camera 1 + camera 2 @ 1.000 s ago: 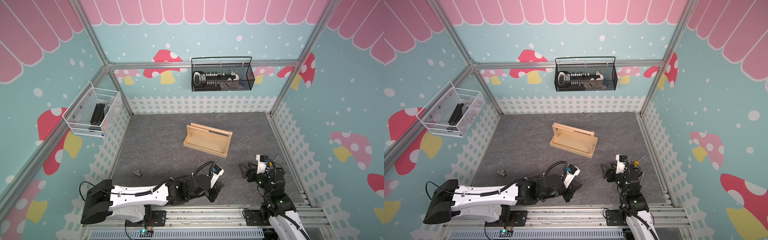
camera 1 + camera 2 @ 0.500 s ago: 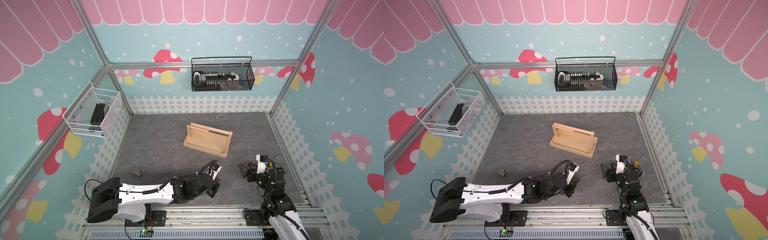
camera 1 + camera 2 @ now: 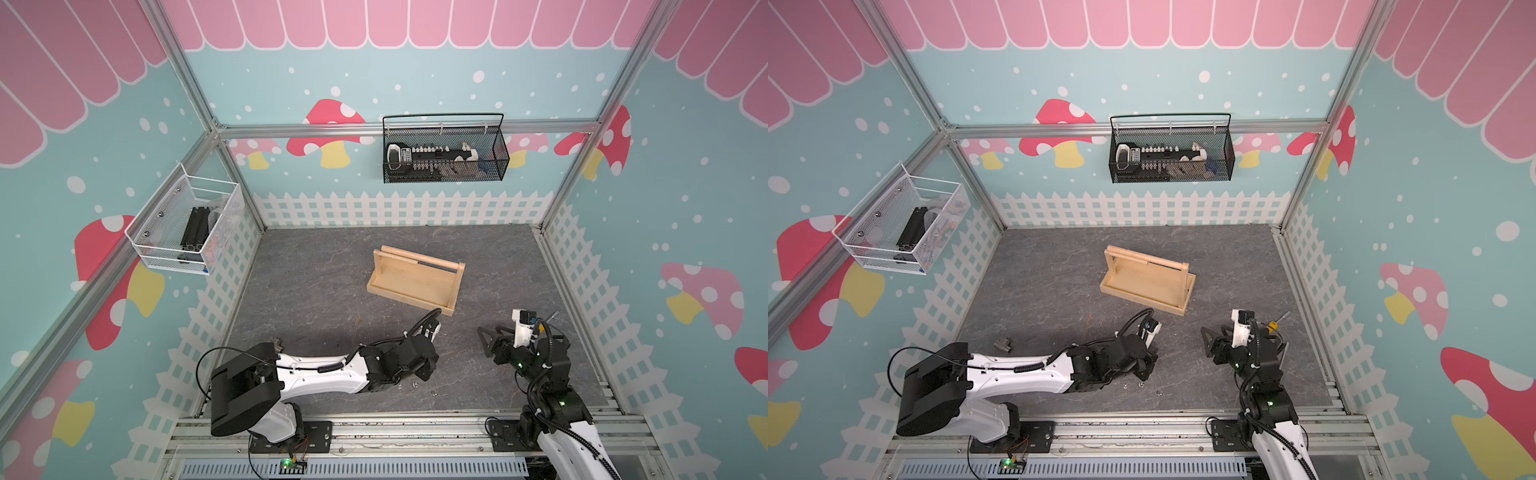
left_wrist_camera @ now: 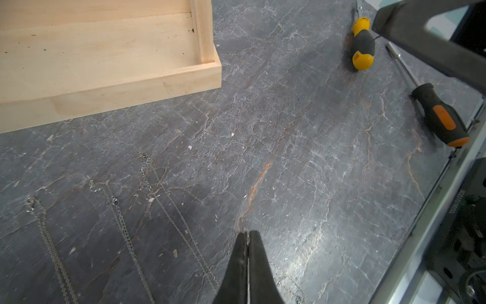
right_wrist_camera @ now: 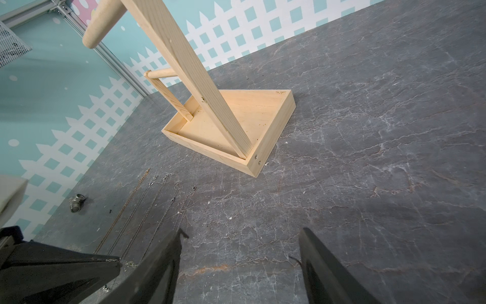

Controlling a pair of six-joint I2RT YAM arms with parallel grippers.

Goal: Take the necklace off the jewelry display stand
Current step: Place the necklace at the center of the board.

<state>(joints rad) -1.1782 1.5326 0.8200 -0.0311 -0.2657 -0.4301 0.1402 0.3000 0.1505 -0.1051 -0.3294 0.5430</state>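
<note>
A grey tabletop is carrying a small metal fitting near its left front. A yellow screwdriver and an orange screwdriver are lying apart near its right edge. A black basket is hanging on the back wall, a white basket on the left wall.

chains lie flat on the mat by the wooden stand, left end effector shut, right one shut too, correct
No: the right end effector is open, jaws wide apart in the right wrist view. The chains do lie flat on the mat by the wooden stand, and the left end effector is shut.
</note>
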